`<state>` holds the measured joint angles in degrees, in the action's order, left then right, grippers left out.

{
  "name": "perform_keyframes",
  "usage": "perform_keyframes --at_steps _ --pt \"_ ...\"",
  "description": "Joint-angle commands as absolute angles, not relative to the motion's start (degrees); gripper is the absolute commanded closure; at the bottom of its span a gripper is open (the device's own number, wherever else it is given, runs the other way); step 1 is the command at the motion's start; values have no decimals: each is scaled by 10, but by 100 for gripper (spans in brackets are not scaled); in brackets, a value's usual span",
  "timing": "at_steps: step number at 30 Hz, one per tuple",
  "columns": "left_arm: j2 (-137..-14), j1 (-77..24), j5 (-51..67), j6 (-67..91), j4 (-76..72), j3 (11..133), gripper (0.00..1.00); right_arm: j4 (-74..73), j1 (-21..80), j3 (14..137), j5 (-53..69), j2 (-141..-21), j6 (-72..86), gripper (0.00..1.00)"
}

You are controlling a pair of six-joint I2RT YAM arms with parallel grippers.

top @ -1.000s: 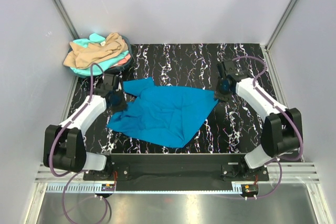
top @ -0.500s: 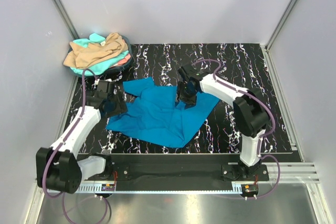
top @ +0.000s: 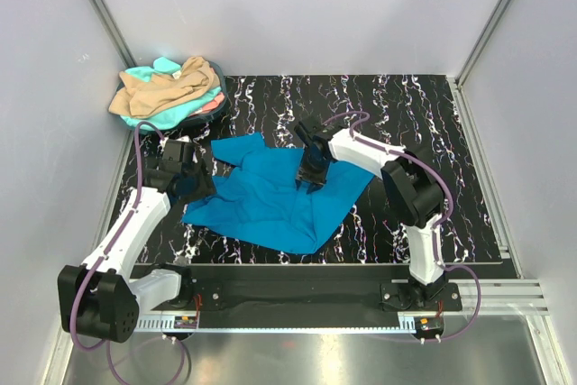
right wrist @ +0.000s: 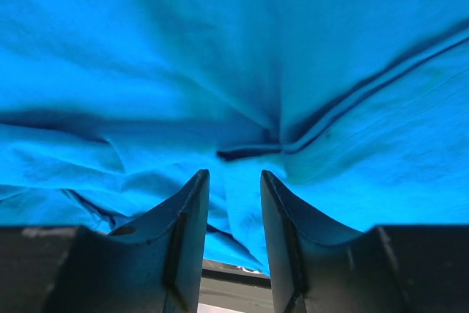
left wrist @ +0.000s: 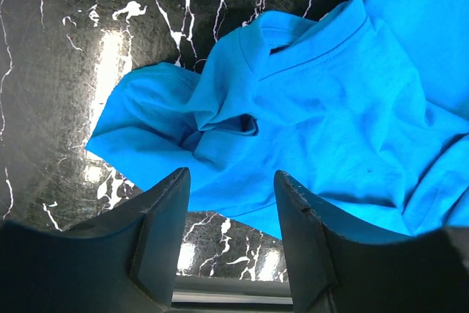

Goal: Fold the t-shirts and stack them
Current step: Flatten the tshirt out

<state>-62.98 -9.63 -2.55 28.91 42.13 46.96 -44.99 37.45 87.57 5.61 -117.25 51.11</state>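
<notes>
The black marbled table [top: 424,132] looks as it did a second ago. So does the bright blue t-shirt [top: 270,209], which lies rumpled across its near middle with one point toward the near edge, though it is no longer drawn taut toward the right. The heap of other t-shirts [top: 167,92] in the far left corner has not moved, with tan on top and mint and coral showing under it. The right arm has changed most: a second ago its gripper was out at the shirt's right corner, and now the arm is folded inward. The right gripper [top: 311,173] is set over the middle of the blue cloth, a little nearer than half a second ago. The left gripper [top: 191,179] has drawn back slightly and sits over the shirt's left end. The overhead view gives this layout but hides both sets of jaws. The left wrist camera shows the left gripper [left wrist: 231,177] with jaws wide and empty, above the collar and a bunched sleeve, with bare table to the left. The right wrist camera shows only blue folds. There the right gripper [right wrist: 233,175] has its jaws narrower but apart, close over a crease. Whether the fingertips [right wrist: 196,185] touch the cloth cannot be told.
</notes>
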Motion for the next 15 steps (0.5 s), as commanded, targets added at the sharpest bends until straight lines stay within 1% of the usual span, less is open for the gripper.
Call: perform_keyframes --at_steps 1,6,12,14,15 --pt "-627 -96 -11 293 410 477 46 -463 384 906 40 -1185 528 58" --pt "-630 -97 -17 299 416 482 46 -486 386 925 11 -1201 526 57" --pt "-628 -96 -18 305 421 484 46 -504 386 940 -10 -1224 519 59" --pt "-628 -96 -18 308 424 484 45 -503 386 942 -18 -1223 518 66" --pt "-628 -96 -20 309 426 485 46 -504 387 945 -21 -1219 517 72"
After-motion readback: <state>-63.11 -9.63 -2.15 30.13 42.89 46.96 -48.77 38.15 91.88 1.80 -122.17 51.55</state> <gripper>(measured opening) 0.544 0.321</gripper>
